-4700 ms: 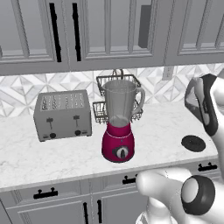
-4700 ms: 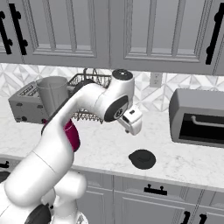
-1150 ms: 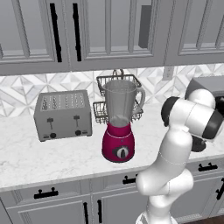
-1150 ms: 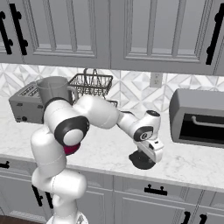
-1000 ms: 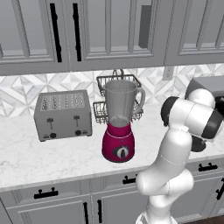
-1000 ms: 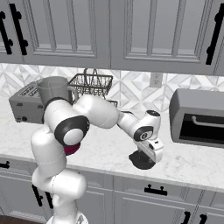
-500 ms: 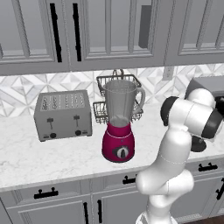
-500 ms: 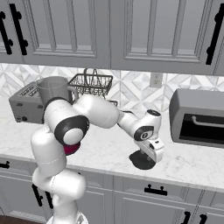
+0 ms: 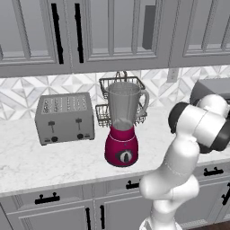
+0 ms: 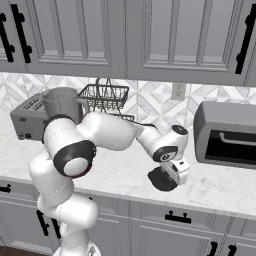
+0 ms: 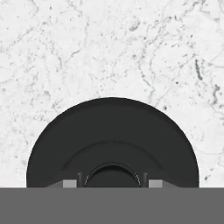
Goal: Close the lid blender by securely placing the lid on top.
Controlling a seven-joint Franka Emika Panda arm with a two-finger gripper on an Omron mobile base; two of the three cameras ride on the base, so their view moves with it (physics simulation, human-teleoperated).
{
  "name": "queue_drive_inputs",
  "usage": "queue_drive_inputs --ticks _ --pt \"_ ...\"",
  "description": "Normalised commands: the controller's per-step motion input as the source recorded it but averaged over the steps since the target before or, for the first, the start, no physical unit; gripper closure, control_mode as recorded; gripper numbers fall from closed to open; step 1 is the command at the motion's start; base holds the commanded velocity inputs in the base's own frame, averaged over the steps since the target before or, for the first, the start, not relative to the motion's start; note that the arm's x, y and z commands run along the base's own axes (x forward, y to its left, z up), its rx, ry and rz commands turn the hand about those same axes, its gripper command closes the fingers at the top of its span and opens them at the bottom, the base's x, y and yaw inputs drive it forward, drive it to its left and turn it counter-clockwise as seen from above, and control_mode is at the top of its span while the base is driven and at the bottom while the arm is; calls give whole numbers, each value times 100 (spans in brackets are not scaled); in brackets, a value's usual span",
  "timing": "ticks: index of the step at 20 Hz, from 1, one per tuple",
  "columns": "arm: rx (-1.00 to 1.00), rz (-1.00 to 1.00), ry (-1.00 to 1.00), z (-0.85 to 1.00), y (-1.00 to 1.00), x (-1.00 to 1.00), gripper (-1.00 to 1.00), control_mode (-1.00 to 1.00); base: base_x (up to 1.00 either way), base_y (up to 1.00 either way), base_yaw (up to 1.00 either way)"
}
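The blender [image 9: 122,134] stands mid-counter, with a magenta base, a black dial and an uncovered clear jar [image 10: 59,102]. To its right, the flat round black lid [image 10: 158,181] lies on the marble counter. My gripper [image 10: 175,174] points down right over the lid, close to the counter. In the hand view the lid [image 11: 112,135] is large at the lower middle. The gripper [image 11: 112,183] is open, and its two fingertips [image 11: 70,183] stand either side of the lid's raised centre knob with a narrow gap.
A silver toaster [image 9: 65,117] sits left of the blender, and a wire basket [image 9: 120,86] stands behind it against the backsplash. A dark toaster oven [image 10: 226,134] stands right of the lid. The counter's front edge [image 10: 150,197] runs just below the lid.
Over several seconds the arm swung right and came down onto the lid. In the last second the hand has barely moved, and the lid lies where it was.
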Motion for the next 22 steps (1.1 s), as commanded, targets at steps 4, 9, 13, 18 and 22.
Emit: queue_drive_inputs --ticks 4,9,13,18,22 --pt "3 -8 -41 97 1 -14 100 -100 0 0 0" --pt "0 -14 -44 100 20 -5 100 -100 0 0 0" --pt "-3 -5 -46 100 42 -10 100 -100 0 0 0" --pt "-5 0 -37 100 49 -20 100 -100 0 0 0" --pt "-5 0 -33 100 45 -33 100 -100 0 0 0"
